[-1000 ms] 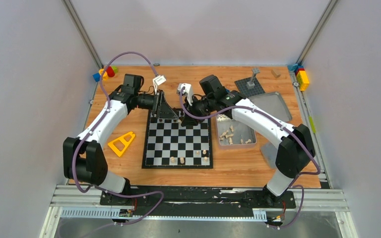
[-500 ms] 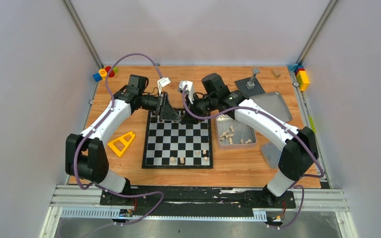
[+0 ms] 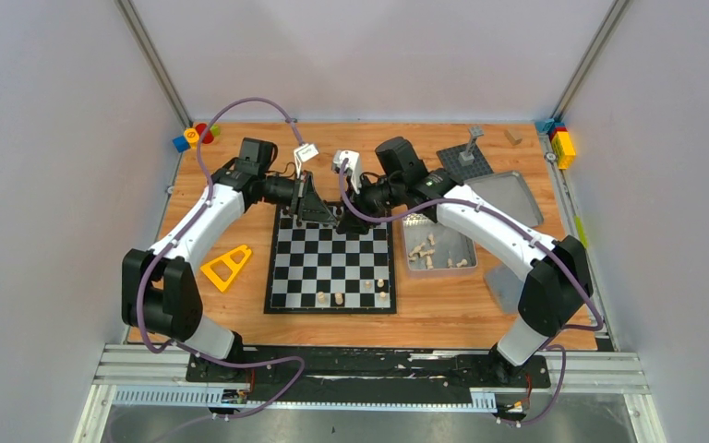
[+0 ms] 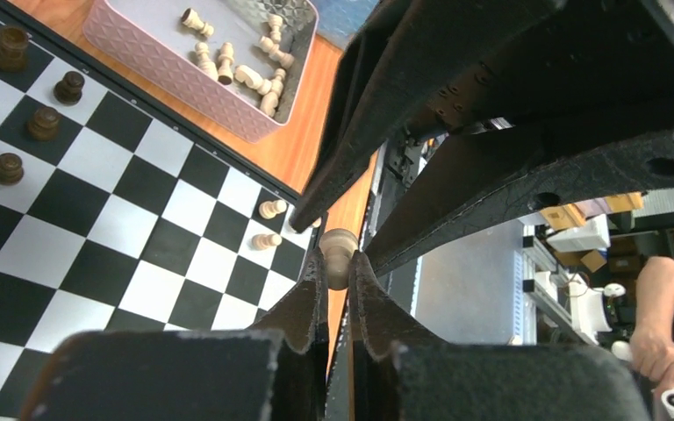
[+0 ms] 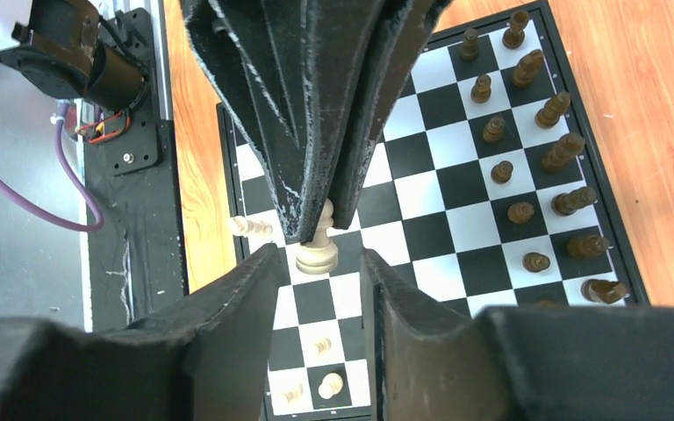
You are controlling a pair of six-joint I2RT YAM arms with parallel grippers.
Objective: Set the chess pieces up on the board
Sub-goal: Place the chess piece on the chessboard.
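Pale wood shows between the black fingers of the left claw (image 4: 337, 260): it pinches a pale chess piece (image 5: 319, 251) by its upper part. The right claw (image 5: 320, 259) faces it tip to tip, its two fingers spread to either side of the piece's base, with a gap on each side. Both claws meet over the far end of the chessboard (image 3: 315, 259), and from the overhead camera they hide the held piece. Dark pieces (image 5: 520, 211) stand upright on the two far rows of the board, one to a square, seen best from the wrist cameras. At the near edge are five pale pieces (image 3: 340, 298), three in the nearest row and two just behind, toward the right. Just beside the board on the right sits a pinkish plastic box (image 3: 474, 261) holding a loose heap of more pale pieces (image 3: 427, 249), most lying on their sides. A grey tray (image 3: 508, 196) and a grey studded plate (image 3: 464, 162) lie beyond the box. Left of the board a yellow triangular frame (image 3: 226, 266) lies flat on the wooden surface (image 3: 443, 314). Coloured toy bricks (image 3: 196, 137) sit in the far left corner, and others in the far right one.
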